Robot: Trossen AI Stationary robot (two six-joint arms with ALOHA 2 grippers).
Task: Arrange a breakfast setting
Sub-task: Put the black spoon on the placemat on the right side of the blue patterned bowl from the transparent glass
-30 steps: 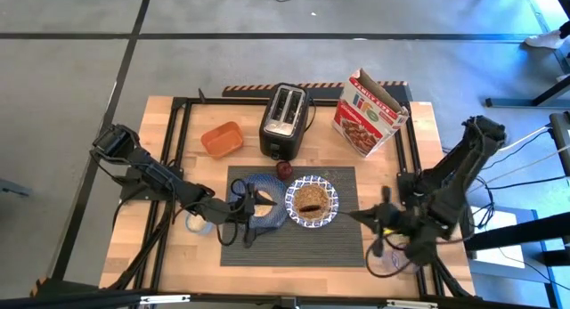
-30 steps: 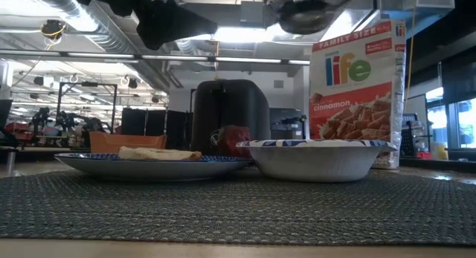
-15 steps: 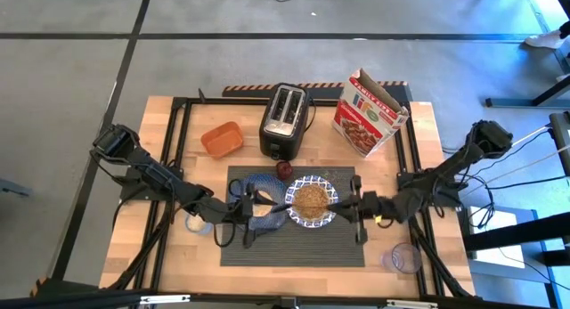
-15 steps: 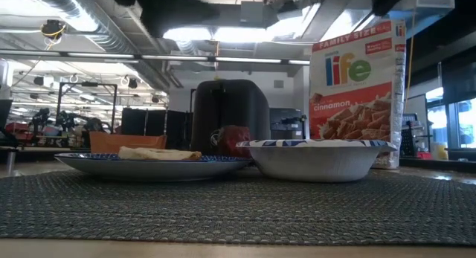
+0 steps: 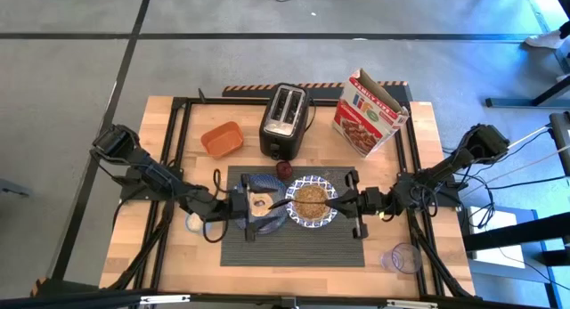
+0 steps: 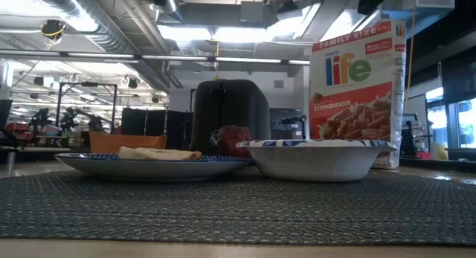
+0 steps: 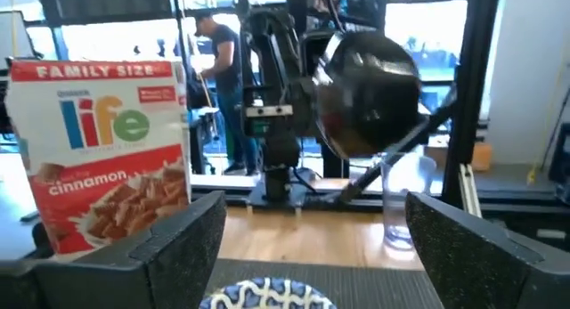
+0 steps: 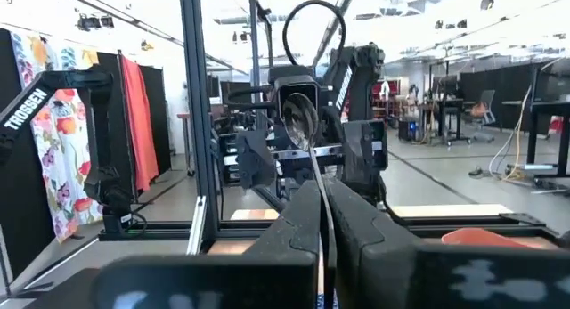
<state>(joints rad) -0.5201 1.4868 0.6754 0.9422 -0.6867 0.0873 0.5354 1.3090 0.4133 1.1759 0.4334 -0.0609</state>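
The dark grey placemat (image 5: 303,242) holds the dark blue plate (image 5: 267,222) with a bagel (image 5: 260,202) on it. To its right on the mat stands the patterned bowl (image 5: 311,202), filled with cereal. The small dark red jar (image 5: 284,170) stands at the mat's far edge. My left gripper (image 5: 253,207) hovers open over the plate, pointing at the bowl. My right gripper (image 5: 343,202) is at the bowl's right rim, shut on the metal spoon (image 8: 303,122). The low view shows the plate (image 6: 152,163), bagel (image 6: 158,153), bowl (image 6: 316,157) and jar (image 6: 234,139). My right gripper pinches the spoon's handle (image 8: 319,202) between its two shut fingers. The fingers come level from the table's right and lie along the handle. The spoon sticks out ahead of them, bowl end (image 7: 370,91) first, held high across the patterned bowl, its head past the left rim.
The black toaster (image 5: 283,120), the orange tub (image 5: 222,139) and an open cereal box (image 5: 370,113) stand behind the mat. A clear cup (image 5: 403,257) stands near the table's near right corner. A small white round thing (image 5: 192,223) lies left of the mat.
My right gripper has gone from beside the clear cup at the table's near right toward the left, up to the bowl's right rim, stretching the arm out high.
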